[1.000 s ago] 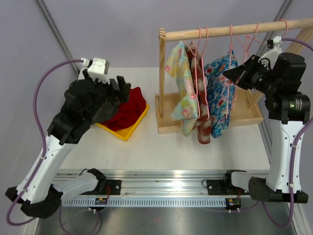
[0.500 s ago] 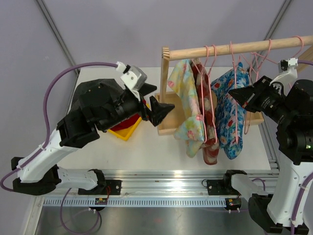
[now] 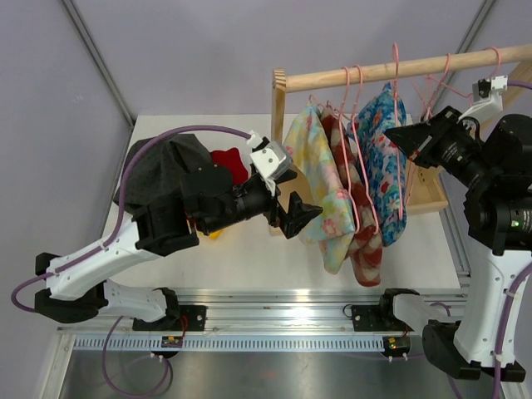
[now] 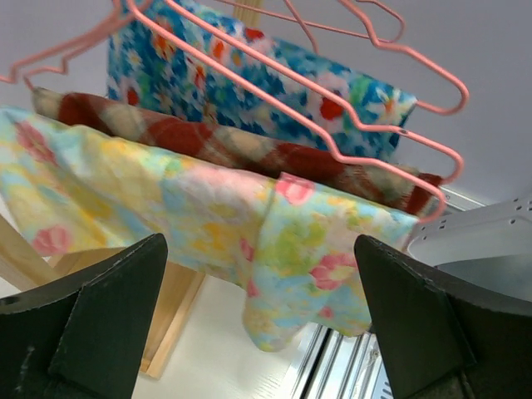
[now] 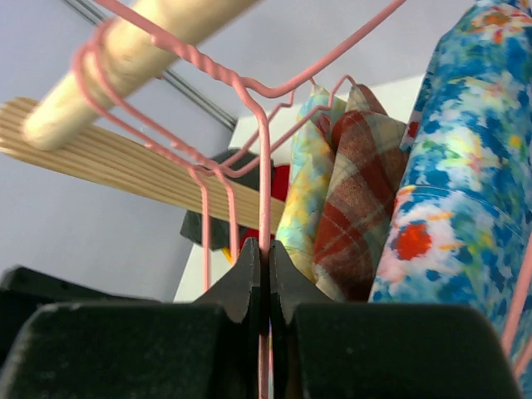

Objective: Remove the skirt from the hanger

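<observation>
Three skirts hang on pink wire hangers from a wooden rod (image 3: 374, 71): a pastel floral one (image 3: 320, 179), a red plaid one (image 3: 359, 237) and a blue floral one (image 3: 384, 154). My right gripper (image 3: 406, 137) is shut on a pink hanger wire (image 5: 264, 208) just below its twisted neck, beside the blue floral skirt (image 5: 465, 191). My left gripper (image 3: 297, 218) is open and empty, just left of the pastel skirt's lower part. In the left wrist view the pastel skirt (image 4: 191, 216) hangs between and beyond my fingers (image 4: 91, 324).
The wooden rack's upright (image 3: 278, 108) and base tray (image 3: 424, 195) stand at the back right. A yellow tray with red cloth (image 3: 229, 160) lies behind my left arm. A metal rail (image 3: 283, 320) runs along the near edge.
My left arm has swung right, from the yellow tray to the pastel skirt, with its jaws open. The right gripper has stayed on the hanger; rod and skirts sit slightly differently in view.
</observation>
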